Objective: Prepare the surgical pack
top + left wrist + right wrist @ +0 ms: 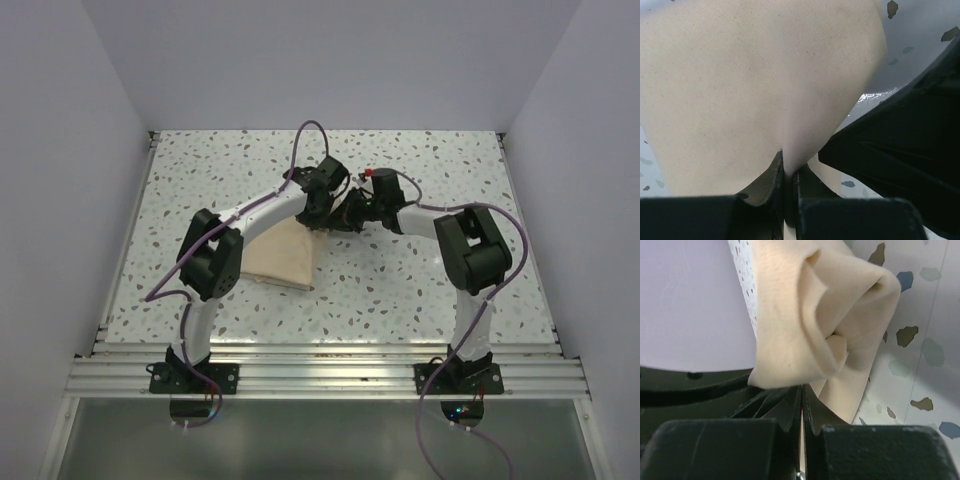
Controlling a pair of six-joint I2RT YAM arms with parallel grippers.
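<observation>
- Left gripper (788, 169): fingers pressed together on a pinch of the cloth (740, 85), which spreads smooth beyond the fingertips.
- Right gripper (802, 396): fingers clamped on a bunched fold of the same cloth, just past the fingertips.
- Both grippers sit close together above the speckled table (420, 290).

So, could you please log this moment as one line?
left hand: shut on fabric sheet | right hand: shut on fabric sheet | sheet: bunched at right hand, remainder on table
</observation>
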